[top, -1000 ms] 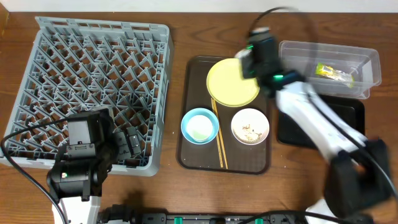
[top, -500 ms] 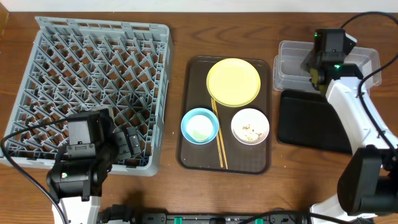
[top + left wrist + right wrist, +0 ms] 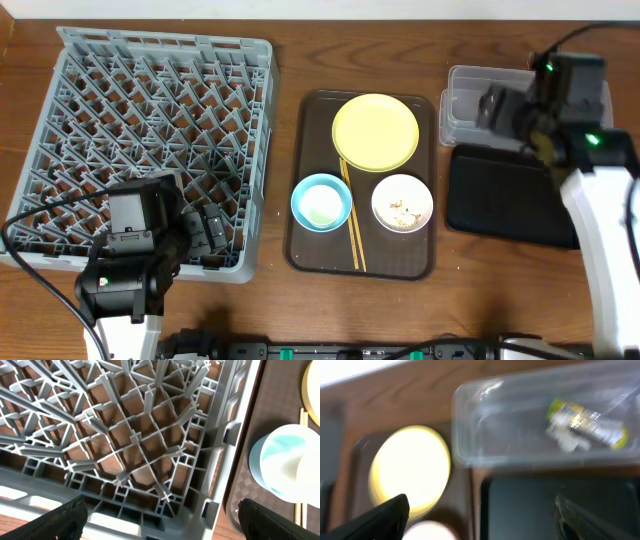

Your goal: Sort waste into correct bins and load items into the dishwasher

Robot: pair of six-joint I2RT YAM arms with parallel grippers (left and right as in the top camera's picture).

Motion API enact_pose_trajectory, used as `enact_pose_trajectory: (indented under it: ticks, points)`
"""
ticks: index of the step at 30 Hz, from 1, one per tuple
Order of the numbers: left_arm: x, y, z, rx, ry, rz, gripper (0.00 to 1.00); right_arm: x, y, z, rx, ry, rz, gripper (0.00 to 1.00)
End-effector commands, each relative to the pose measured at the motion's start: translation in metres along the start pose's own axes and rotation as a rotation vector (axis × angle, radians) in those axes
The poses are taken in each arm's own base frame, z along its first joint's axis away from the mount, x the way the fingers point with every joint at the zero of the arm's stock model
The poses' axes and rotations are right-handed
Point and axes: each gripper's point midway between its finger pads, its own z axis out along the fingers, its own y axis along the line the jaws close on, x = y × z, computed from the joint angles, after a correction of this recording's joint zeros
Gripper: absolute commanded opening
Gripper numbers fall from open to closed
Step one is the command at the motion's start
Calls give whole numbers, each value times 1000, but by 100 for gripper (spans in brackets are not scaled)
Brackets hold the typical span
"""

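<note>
While the wrapper [image 3: 585,425] lies loose in the clear tub [image 3: 465,420], the right gripper [image 3: 480,510] hangs over it, jaws wide and empty.
Plastic seems sorted there; the crumbs [image 3: 402,211] in the white bowl [image 3: 384,203] probably belong in the black tray [image 3: 500,205] alongside. 1 plate [image 3: 375,132], 1 blue bowl [image 3: 321,202] and 2 chopsticks [image 3: 352,225] share the brown serving tray [image 3: 300,250] beside the dish rack [image 3: 150,130], where the left gripper [image 3: 160,515] sits low over a corner, also spread wide, holding nothing.
</note>
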Motion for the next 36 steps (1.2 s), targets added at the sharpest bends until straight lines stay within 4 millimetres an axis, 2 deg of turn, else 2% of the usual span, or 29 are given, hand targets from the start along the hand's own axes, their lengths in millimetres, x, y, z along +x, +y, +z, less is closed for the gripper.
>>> enact_pose_trajectory:
  ticks: [1,5,8,11,13,16,21,26,28,32,34,36]
  points:
    - [-7,0,-6,1,-21,-8,98,32,35,-14,-175,117,-112,88]
    - [-7,0,-6,0,-21,-8,98,84,61,-24,-235,296,-212,87]
    - [-7,0,-6,1,-21,-8,98,116,67,-22,-192,394,-291,84]
    - [-7,0,-6,1,-21,-8,98,148,79,-13,-196,466,-371,82]
    - [-6,0,-6,1,-21,-8,98,170,89,-4,-213,500,-412,78]
    - [-5,0,-6,0,-17,-8,98,198,102,14,-234,521,-445,76]
    - [-5,0,-6,-1,-14,-8,98,227,114,47,-222,492,-490,71]
    - [-5,0,-6,-1,-13,-9,98,245,115,73,-151,474,-507,68]
    - [-4,0,-6,-1,-11,-8,98,252,119,80,-152,483,-504,64]
    - [-4,0,-6,-1,-12,-8,98,261,126,92,-160,488,-517,47]
    - [-4,0,-6,-1,-11,-9,98,266,128,97,-155,495,-521,46]
    - [-4,0,-6,-1,-11,-8,98,271,128,101,-142,500,-521,40]
